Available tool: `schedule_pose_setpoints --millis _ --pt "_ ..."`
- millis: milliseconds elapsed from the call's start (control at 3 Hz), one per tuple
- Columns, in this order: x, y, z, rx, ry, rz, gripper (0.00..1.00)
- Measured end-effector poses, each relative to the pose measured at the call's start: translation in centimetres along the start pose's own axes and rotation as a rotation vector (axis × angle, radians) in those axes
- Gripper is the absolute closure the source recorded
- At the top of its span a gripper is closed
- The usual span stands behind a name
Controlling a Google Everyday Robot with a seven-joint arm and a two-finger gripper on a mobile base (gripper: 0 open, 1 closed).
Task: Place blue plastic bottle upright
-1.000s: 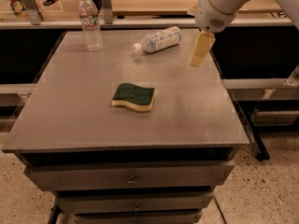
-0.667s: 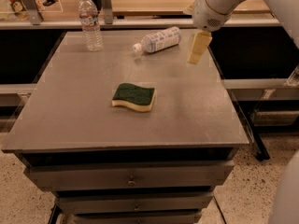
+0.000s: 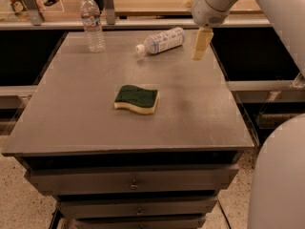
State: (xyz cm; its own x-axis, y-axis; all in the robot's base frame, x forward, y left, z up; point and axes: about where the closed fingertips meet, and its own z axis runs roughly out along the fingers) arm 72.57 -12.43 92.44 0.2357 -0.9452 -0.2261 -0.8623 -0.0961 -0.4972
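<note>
The blue plastic bottle (image 3: 161, 41) lies on its side at the far middle of the grey table (image 3: 86, 118), its white cap pointing left toward me. It has a wide blue-and-white label. My gripper (image 3: 200, 44) hangs over the table's far right, just to the right of the bottle's base, apart from it and holding nothing that I can see.
A clear bottle with a narrow red-and-white label (image 3: 92, 23) stands upright at the far left. A green-and-yellow sponge (image 3: 137, 98) lies in the middle of the table. A wooden counter (image 3: 152, 1) runs behind the table. Drawers are below the tabletop.
The arm has shifted slightly left and back, bringing the gripper a little closer to the lying bottle. The bottle, sponge and upright bottle have not moved.
</note>
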Motion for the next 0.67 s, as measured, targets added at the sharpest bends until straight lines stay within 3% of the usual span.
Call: schedule_pose_setpoints --millis 333,667 --pt "-0.8 -0.7 1.1 0.022 0.022 -0.098 0.0" --pt "-2.0 -0.9 2.7 0.008 0.041 -0.164 0.0"
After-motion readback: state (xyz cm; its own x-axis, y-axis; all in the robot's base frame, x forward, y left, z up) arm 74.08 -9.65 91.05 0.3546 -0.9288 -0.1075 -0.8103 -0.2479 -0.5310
